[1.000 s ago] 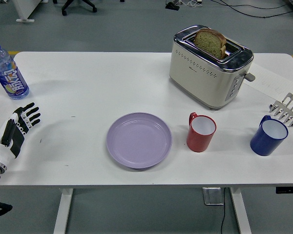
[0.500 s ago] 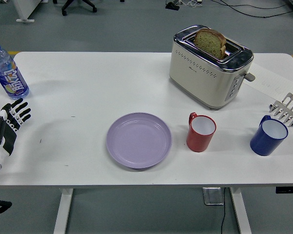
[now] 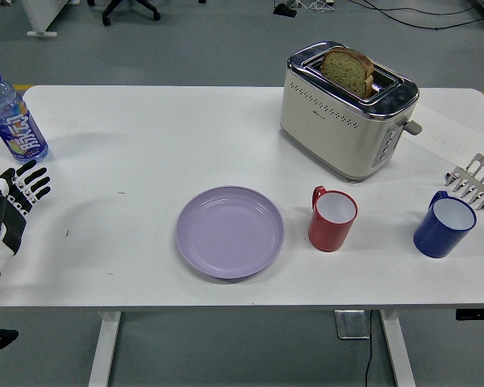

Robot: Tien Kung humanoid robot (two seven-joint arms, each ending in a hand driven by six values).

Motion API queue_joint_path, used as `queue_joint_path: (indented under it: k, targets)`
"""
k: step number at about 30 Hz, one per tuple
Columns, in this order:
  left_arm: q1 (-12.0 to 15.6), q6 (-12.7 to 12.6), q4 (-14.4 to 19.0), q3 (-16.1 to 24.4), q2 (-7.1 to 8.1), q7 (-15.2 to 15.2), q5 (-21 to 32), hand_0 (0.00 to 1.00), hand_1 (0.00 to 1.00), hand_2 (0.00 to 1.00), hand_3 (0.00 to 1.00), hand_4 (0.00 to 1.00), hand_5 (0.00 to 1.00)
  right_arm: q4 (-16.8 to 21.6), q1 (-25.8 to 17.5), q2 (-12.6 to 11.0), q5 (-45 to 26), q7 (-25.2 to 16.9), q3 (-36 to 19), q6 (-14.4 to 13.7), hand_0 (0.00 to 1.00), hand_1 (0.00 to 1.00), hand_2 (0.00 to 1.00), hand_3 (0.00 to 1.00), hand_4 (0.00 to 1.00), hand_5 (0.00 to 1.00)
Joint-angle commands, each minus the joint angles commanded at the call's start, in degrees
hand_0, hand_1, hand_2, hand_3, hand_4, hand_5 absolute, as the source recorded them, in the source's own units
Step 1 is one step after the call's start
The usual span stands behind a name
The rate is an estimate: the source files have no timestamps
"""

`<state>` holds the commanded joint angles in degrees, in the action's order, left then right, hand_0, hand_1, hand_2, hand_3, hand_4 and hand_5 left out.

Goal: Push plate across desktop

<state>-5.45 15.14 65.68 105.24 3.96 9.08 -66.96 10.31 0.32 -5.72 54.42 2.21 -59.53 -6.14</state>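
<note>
Sitting near the table (image 3: 145, 137) front edge, centre-left, plate (image 3: 230, 232) is well apart from left robot hand (image 3: 12, 205), fingers spread, empty. Fits pre-push or post-push; can't tell which.

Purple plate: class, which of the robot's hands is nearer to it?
Left. The left hand rests open at the table's left edge, well apart from the purple plate; the right hand is out of view.

Bright, even overhead light; sharp focus
</note>
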Motion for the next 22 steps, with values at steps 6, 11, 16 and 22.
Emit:
queue_joint_path:
  k: [6,11,16,22]
  targets:
    - [0.11,-0.01,0.15,0.19,0.00,-0.03,0.01,0.818,0.813,0.808,0.806,0.509,0.998,0.00,-0.07,-0.01,-0.47,-0.20,0.18,0.00,0.611,0.553,0.653,0.639,0.159,0.378]
    - [0.04,0.00,0.34,0.46,-0.04,-0.11,0.01,0.816,0.811,0.805,0.801,0.511,0.998,0.00,-0.10,0.04,-0.70,-0.33,0.23,0.04,0.610,0.553,0.653,0.639,0.158,0.378]
    - [0.02,-0.01,0.39,0.87,0.03,-0.14,0.02,0.816,0.811,0.805,0.801,0.511,0.998,0.00,-0.06,0.07,-1.02,-0.49,0.30,0.04,0.610,0.553,0.653,0.639,0.158,0.378]
    - [-0.20,0.04,0.51,1.24,-0.01,-0.24,0.03,0.809,0.807,0.801,0.798,0.515,0.998,0.00,-0.11,0.14,-1.25,-0.58,0.26,0.05,0.610,0.553,0.653,0.639,0.158,0.377]
